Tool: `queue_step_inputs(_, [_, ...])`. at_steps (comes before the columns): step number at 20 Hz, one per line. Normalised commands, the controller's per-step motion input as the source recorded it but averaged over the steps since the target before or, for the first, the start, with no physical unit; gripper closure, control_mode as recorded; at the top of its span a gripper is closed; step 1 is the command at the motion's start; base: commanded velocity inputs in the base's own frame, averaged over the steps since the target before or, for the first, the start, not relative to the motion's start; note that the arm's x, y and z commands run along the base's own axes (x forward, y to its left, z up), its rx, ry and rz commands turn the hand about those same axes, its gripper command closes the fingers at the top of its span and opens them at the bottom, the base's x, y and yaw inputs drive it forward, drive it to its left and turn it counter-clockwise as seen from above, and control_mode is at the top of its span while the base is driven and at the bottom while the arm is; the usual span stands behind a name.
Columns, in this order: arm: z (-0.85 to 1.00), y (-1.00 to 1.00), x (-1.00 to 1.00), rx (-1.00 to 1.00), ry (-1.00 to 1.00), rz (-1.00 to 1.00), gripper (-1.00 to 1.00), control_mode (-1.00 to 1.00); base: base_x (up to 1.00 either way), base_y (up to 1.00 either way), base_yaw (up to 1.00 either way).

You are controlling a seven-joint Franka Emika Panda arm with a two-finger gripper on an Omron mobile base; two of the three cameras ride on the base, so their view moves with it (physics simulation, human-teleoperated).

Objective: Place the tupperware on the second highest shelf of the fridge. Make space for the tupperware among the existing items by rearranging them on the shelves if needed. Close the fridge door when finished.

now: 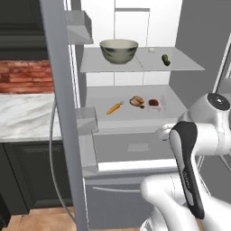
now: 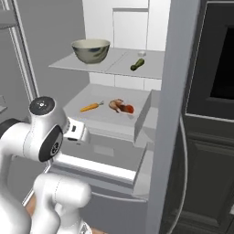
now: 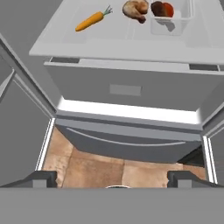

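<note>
The fridge stands with both doors swung open, its white interior facing the robot, and its bottom drawer is shut below the compartment. The left door crosses the left base view as a tall grey slab; the right door does the same in the right base view. Left of the fridge runs a marble desk under a red brick wall, with dark cabinets beneath.

Inside, a thin translucent glass shelf sits above a wide pale-grey shelf with a thick front edge. The white arm reaches in front of that thick edge. Its tool points down and inward; in the hand view the two dark fingertips stand far apart at the bottom corners, spread wide with nothing between them.

On the glass shelf, the big grey-green bowl stands upright toward the left, and the small dark-green pickle lies well apart on the right.

On the pale-grey shelf, three things lie in a row. The orange carrot lies at the left, the brown meat piece is in the middle, and the tupperware, clear with red-orange and brown food inside, sits just beside the meat on the right. It rests upright on the shelf, well clear of the tool.
</note>
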Motion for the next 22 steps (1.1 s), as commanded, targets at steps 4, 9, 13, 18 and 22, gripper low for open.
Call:
queue_step_inputs(4, [0.0, 0.0, 0.0, 0.0, 0.0, 0.0, -1.0, 1.0, -0.52, -0.27, -0.02])
queue_step_inputs(9, [0.0, 0.0, 0.0, 0.0, 0.0, 0.0, -1.0, 1.0, -0.98, -0.01, -0.05])
queue_step_inputs(13, [0.0, 0.0, 0.0, 0.0, 0.0, 0.0, -1.0, 1.0, -0.72, 0.09, -0.14])
queue_step_inputs(18, [0.0, 0.0, 0.0, 0.0, 0.0, 0.0, -1.0, 1.0, -0.79, 0.31, -0.22])
queue_step_inputs(22, [0.0, 0.0, 0.0, 0.0, 0.0, 0.0, -1.0, 1.0, -0.9, 0.58, -0.28])
